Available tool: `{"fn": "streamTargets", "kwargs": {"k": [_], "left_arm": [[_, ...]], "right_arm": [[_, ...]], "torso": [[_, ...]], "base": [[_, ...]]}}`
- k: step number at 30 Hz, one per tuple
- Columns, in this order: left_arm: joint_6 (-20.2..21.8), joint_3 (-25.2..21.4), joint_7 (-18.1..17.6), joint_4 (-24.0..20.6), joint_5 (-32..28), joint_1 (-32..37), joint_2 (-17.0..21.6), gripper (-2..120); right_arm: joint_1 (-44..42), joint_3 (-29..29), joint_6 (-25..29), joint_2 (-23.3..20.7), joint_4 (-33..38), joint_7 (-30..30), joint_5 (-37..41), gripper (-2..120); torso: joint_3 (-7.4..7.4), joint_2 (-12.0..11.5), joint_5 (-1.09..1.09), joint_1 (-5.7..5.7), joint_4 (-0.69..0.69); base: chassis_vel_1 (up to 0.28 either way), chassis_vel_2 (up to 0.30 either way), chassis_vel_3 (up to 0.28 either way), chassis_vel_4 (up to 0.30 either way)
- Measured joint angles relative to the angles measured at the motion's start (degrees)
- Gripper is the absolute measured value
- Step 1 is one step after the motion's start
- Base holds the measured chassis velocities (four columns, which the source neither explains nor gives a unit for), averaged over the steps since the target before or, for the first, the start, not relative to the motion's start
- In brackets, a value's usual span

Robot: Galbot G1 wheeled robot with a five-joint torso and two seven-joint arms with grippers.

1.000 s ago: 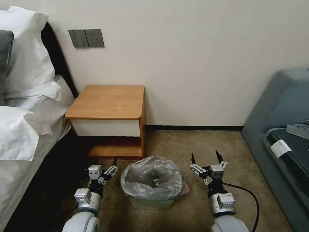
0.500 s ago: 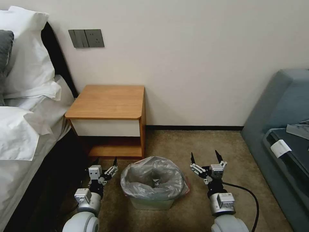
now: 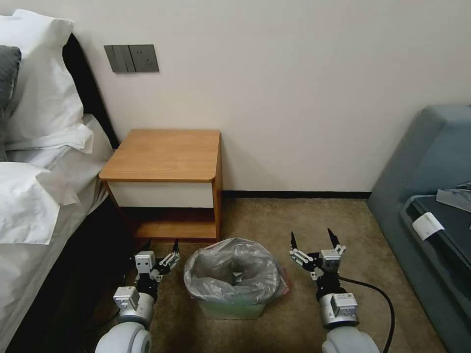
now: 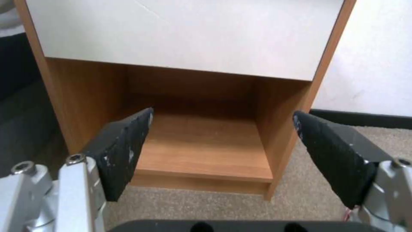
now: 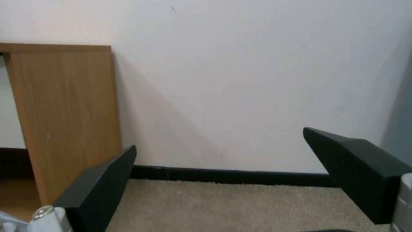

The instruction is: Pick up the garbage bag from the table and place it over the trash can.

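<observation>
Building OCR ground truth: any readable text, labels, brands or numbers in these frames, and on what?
None readable.
White tag on the dark case beside the sofa: print, if any, too small to read.
Grey wall switch panel: no markings legible.
Garbage bag, trash can, table: no lettering visible.

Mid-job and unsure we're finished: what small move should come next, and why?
Probably just draw both arms back. The garbage bag is draped over the trash can rim, the table top holds nothing, and the left gripper and right gripper hang open beside the can, holding nothing.
</observation>
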Motion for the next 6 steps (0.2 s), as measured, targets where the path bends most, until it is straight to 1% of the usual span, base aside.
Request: {"fn": "streamTargets", "kwargs": {"k": [6], "left_arm": [[0.02,0.00,-0.02,-0.01,-0.02,0.00,0.00,84]], "right_arm": [[0.02,-0.01,-0.02,-0.02,0.03,0.01,0.02,100]], "torso": [[0.00,0.00,0.00,0.00,0.00]], "base": [[0.000,0.000,0.000,0.000]]}}
